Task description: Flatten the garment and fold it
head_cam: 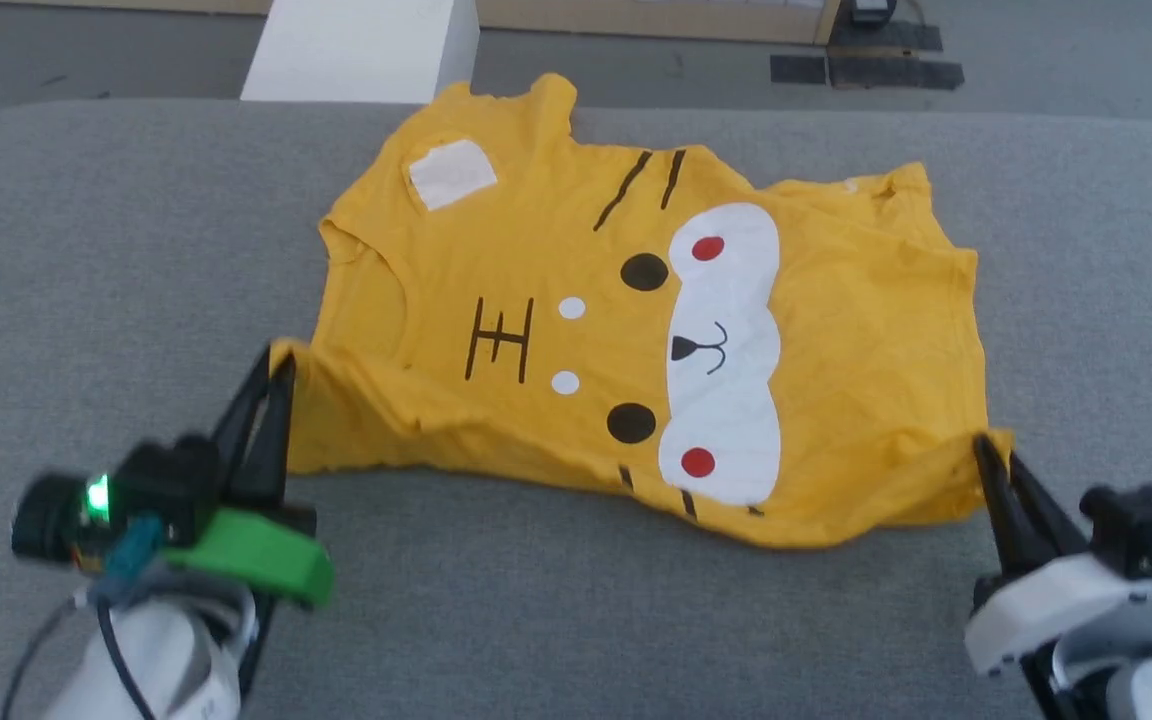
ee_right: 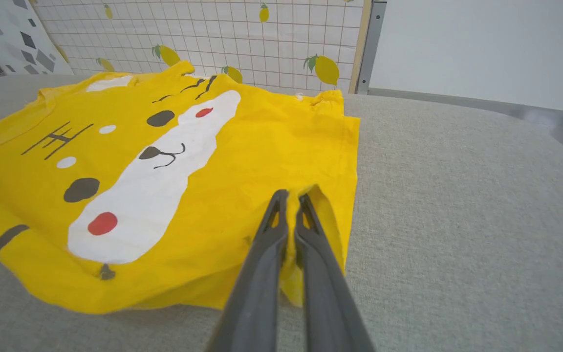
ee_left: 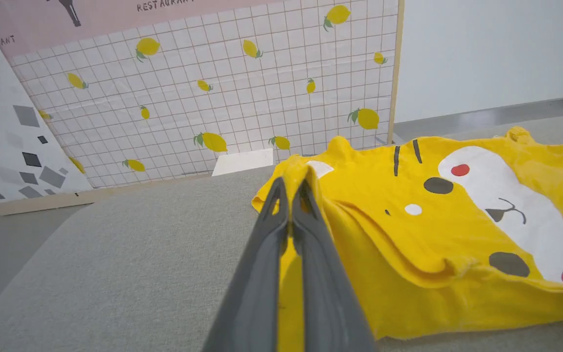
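One grey fabric-covered worktop [head_cam: 86, 250] carries everything. Behind its far edge stands a grid-pattern panel with lemon prints [ee_left: 213, 98], and a white block [head_cam: 361, 45] sits just past that edge.

Garment [head_cam: 866, 330]: mustard-yellow T-shirt, lying mid-worktop, print side up, mostly spread out. It's turned sideways, neck opening toward the robot's left and hem toward the right. The near edge is rumpled, with folds bunched at the near-left end.

Left gripper [head_cam: 274, 362]: fingers together, clamped on the garment's near-left corner by the sleeve. In the left wrist view the yellow cloth is pinched between the tips [ee_left: 289, 183] and runs down between the fingers.

Right gripper [head_cam: 994, 455]: fingers together, clamped on the near-right hem corner. In the right wrist view the cloth peaks up at the tips [ee_right: 291, 195].

Print: long white muzzle patch [head_cam: 726, 350], black nose and eye spots, two red dots [head_cam: 707, 248] [head_cam: 697, 461], black stripe marks, small white ear patch [head_cam: 451, 172].
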{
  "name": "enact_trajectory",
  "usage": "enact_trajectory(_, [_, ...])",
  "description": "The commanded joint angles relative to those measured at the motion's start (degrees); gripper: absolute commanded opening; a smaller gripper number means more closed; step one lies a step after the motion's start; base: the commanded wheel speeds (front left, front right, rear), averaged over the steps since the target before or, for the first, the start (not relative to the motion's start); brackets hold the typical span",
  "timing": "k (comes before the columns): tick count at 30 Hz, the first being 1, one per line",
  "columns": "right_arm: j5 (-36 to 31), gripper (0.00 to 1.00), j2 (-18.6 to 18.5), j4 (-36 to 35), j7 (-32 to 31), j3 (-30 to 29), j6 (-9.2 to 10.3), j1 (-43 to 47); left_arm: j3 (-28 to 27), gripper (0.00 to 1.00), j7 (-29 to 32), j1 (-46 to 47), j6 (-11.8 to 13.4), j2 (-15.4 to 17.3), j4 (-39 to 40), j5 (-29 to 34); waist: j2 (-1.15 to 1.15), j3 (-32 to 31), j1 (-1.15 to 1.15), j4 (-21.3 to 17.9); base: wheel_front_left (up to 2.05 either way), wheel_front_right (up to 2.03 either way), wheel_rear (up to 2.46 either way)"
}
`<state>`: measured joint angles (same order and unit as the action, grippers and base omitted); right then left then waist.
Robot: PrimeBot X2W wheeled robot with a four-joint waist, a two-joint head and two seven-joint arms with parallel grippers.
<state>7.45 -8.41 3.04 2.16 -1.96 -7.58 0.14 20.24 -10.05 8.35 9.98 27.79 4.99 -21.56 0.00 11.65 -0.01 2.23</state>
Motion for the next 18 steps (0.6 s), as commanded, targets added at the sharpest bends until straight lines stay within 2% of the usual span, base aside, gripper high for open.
enact_trajectory(1, [-0.1,0.00,-1.5,-0.2,-2.1,0.8,0.09,-4.7,0.5,0.00,1.4,7.8,-2.2,1.4,-2.3,1.8,0.00,3.4,0.01,-1.3,0.00,0.00,0.00])
enact_trajectory(11, [0.2,0.00,-2.4,3.5,-12.3,0.7,0.09,-15.8,1.5,0.00,7.0,22.2,-7.8,2.7,-12.5,1.4,0.00,10.9,0.01,-3.4,0.00,0.00,0.00])
enact_trajectory(18, [1.6,0.00,-2.6,6.8,-24.0,1.7,0.09,-22.3,3.2,0.00,19.3,25.5,-13.5,3.9,-23.6,-4.0,0.00,13.8,0.01,-4.1,0.00,0.00,0.00])
